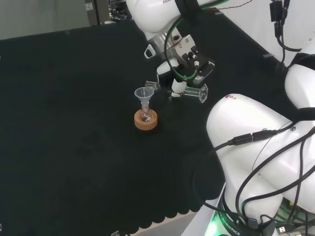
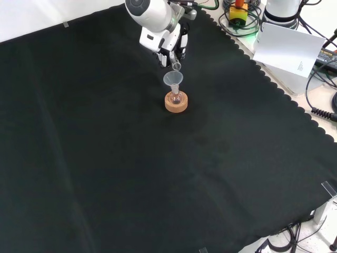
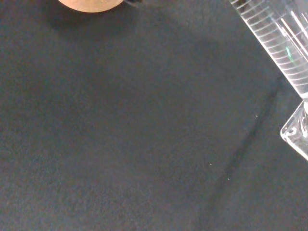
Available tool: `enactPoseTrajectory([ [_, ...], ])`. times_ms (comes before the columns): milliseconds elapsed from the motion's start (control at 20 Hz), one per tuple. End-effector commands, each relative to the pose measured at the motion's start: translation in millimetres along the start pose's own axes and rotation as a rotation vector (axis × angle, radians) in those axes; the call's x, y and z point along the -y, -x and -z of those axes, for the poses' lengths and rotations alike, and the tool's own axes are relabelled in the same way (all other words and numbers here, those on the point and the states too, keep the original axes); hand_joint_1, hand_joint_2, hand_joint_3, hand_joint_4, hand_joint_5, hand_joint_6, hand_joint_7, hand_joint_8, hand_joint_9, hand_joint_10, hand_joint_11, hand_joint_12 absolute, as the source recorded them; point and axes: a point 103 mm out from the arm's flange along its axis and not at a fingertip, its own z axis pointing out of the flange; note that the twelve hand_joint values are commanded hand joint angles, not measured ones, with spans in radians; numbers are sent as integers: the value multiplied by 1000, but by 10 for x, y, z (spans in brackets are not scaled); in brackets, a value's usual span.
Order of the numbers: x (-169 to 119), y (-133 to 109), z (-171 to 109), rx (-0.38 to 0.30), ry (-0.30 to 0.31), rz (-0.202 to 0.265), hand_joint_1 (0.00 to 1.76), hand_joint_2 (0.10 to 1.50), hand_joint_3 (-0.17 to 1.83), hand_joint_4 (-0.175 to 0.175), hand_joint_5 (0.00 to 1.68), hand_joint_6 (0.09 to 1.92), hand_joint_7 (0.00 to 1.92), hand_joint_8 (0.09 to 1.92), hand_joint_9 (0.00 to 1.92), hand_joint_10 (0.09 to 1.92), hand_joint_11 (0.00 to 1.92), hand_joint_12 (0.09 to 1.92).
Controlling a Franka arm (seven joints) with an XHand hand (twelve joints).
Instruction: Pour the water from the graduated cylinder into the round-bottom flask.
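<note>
Hand (image 1: 183,73) is closed round the graduated cylinder (image 1: 194,92), holding it tipped nearly horizontal — base to the right in the head view, mouth end toward the funnel (image 1: 143,95). Mouth sits just beside and above the funnel rim; touching or not, can't tell.

Funnel is seated in the neck of the round-bottom flask (image 1: 145,116), which sits upright in a cork ring stand (image 1: 145,121) near the middle of the desk (image 1: 59,123). In the front view the cylinder's mouth end (image 2: 176,66) hangs right above the funnel (image 2: 172,80). Whether any water is in the cylinder or the flask can't be seen.

Black cloth around the flask is bare. The arm's big white links (image 1: 256,147) with cables stand at the right of the head view, well apart from the flask.

Off the cloth in the front view: a white sheet of paper (image 2: 289,47) with small print — too small to read — plus cables. Wrist view shows the cylinder's graduation lines (image 3: 276,36), no legible numbers.
</note>
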Motion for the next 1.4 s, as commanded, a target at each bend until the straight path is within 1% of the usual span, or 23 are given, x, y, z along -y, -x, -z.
enactPoseTrajectory([
  [50,32,26,63,36,-30,-38,1117,1125,-2,-75,974,1018,1239,401,1519,87,1390,715],
  [350,57,48,102,62,-52,-69,1117,1124,-2,-76,975,1017,1242,397,1520,87,1392,713],
  [600,64,42,128,78,-74,-84,1120,1122,-2,-80,981,1008,1255,371,1523,87,1397,702],
  [800,75,33,145,112,-92,-98,1120,1122,-2,-80,982,1007,1257,367,1523,87,1398,701],
  [1050,95,41,160,119,-108,-109,1120,1122,-2,-80,981,1008,1258,365,1524,87,1398,700],
  [1150,99,41,167,136,-107,-103,1120,1122,-2,-81,981,1008,1259,365,1524,87,1398,699],
  [1250,106,32,176,175,-110,-110,1121,1122,-2,-82,980,1009,1259,363,1524,87,1398,699],
  [1400,109,26,187,181,-108,-111,1121,1122,-2,-83,980,1010,1261,361,1524,87,1398,698],
])
